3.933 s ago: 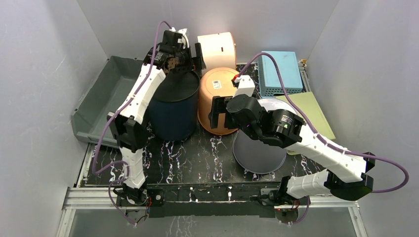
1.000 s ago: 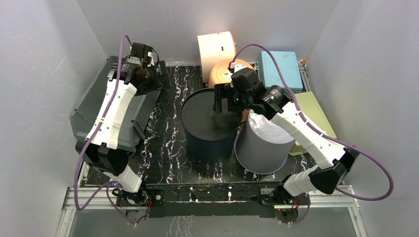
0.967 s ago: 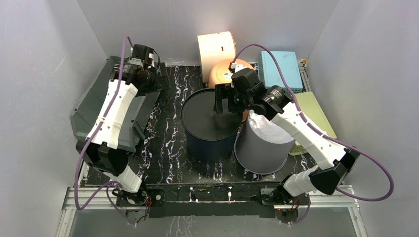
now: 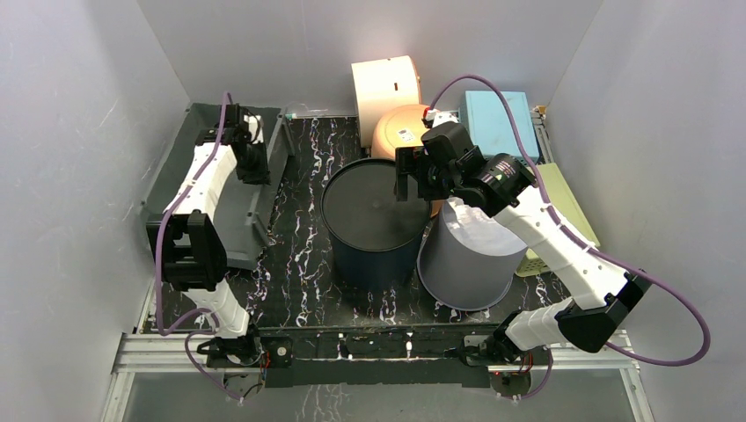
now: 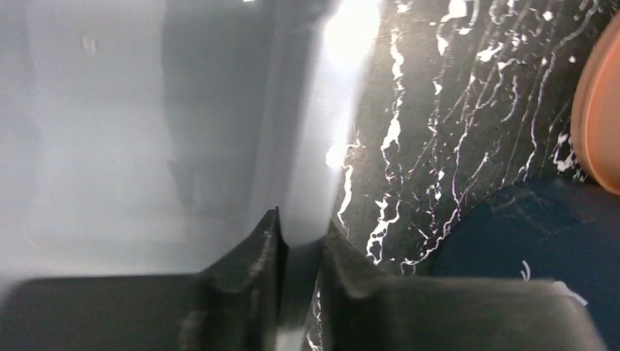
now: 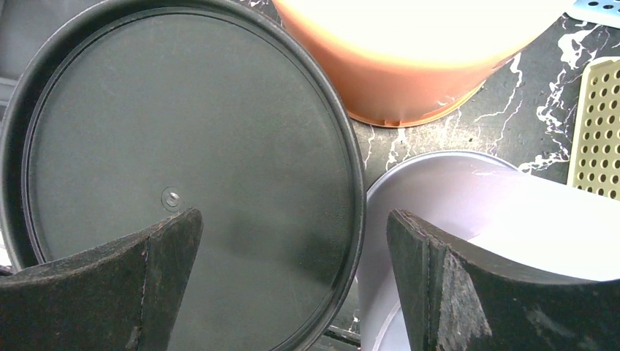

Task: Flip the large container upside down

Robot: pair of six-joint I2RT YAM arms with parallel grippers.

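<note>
Top external view: the bin [image 4: 251, 211] sits tilted at the left, near the side wall. The left gripper [image 4: 253, 163] pinches the bin's right-hand wall between fingers drawn almost together. The right gripper [image 6: 292, 219], fingers spread wide, hovers over the dark bucket [image 6: 183, 146] at centre.

I'm driving this from afar, and it is plainly a robotics lab cell. Bare white panels [image 4: 75, 132] box in a black marbled table [image 4: 303, 281]. Two arms are bolted to an aluminium rail [image 4: 167, 350], trailing purple cable [image 4: 466, 77].
</note>
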